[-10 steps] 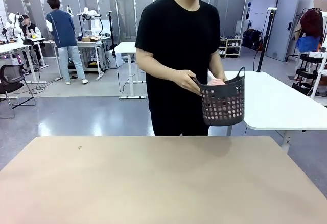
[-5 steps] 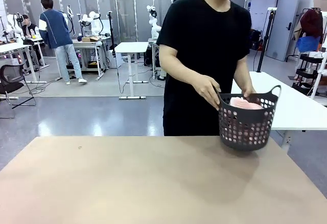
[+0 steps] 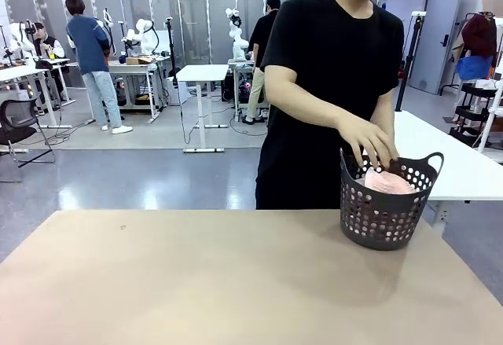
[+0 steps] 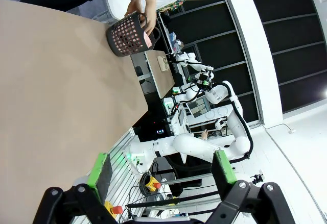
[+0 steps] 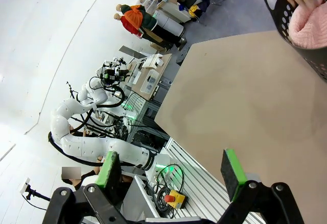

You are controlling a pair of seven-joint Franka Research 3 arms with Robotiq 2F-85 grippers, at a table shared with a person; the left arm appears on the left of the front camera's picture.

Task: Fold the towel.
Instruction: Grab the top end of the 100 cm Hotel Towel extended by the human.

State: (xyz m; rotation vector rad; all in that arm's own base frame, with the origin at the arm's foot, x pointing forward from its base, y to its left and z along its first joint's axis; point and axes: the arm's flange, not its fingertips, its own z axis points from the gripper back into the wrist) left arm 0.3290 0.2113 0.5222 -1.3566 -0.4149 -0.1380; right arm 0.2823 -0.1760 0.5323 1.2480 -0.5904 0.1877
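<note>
Dark grey perforated plastic basket (image 3: 383,223) holds salmon-pink terry towel (image 3: 387,181); basket now down on tan table (image 3: 196,282), prev. carried; person's hand (image 3: 369,139) at rim; left gripper (image 4: 162,167) & right gripper (image 5: 170,168) wide, empty.

Salmon-pink towel (image 3: 387,181), bunched up inside a dark perforated basket (image 3: 383,221) on the far right of the table (image 3: 196,282).

The desk (image 3: 196,282) is a plain pale tan, and at its far right the laundry basket (image 3: 385,221) is dark grey, dotted with rows of round holes, some showing pink. The towel (image 3: 387,181) inside it is salmon pink, and the person's T-shirt (image 3: 330,70) behind it is plain black. The left gripper (image 4: 161,168) and right gripper (image 5: 170,169) are black, their fingers (image 4: 98,170) faced in bright green.
</note>
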